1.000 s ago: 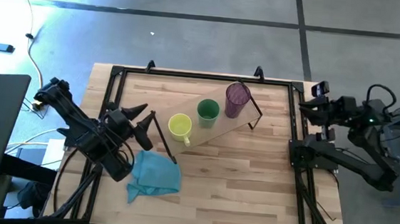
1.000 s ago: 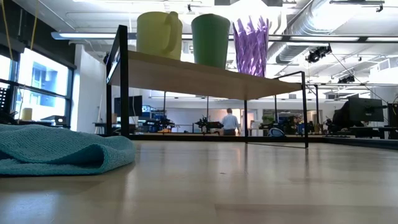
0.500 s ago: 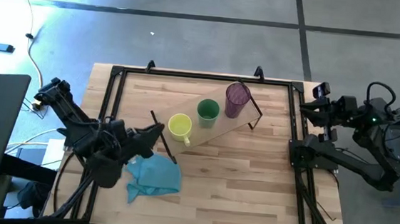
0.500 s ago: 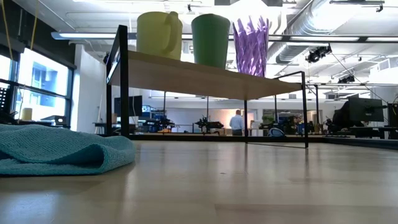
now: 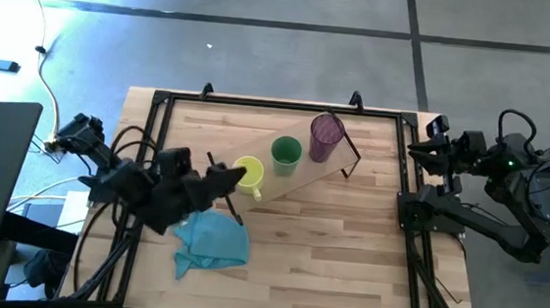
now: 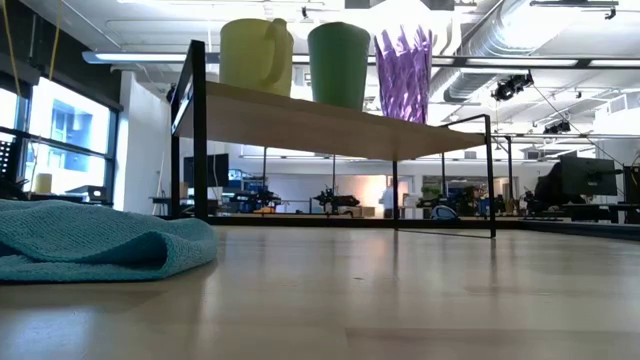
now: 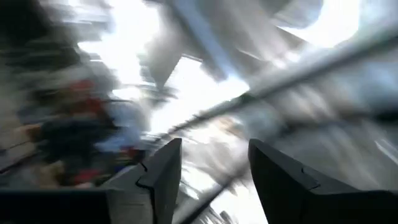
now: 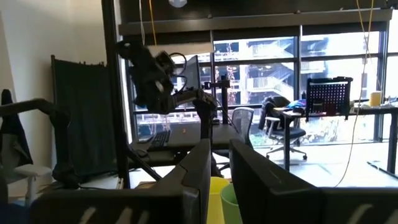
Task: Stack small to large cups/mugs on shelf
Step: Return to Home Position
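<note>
Presently, the left gripper is found high above the yellow mug's level, its fingers parted and holding nothing. The shelf is laid diagonally across the tabletop, bearing the mug, green cup and purple tumbler upright in a row. The right gripper is parked off the table's right edge, narrowly open. The left wrist view is blurred.

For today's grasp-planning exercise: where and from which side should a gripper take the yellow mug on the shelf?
Probably by the rim, from above. The yellow mug stands upright and open-topped at the shelf's left end, so one finger can go inside the wall. Its handle points toward the table's front and the green cup stands close, crowding a side grasp.
</note>
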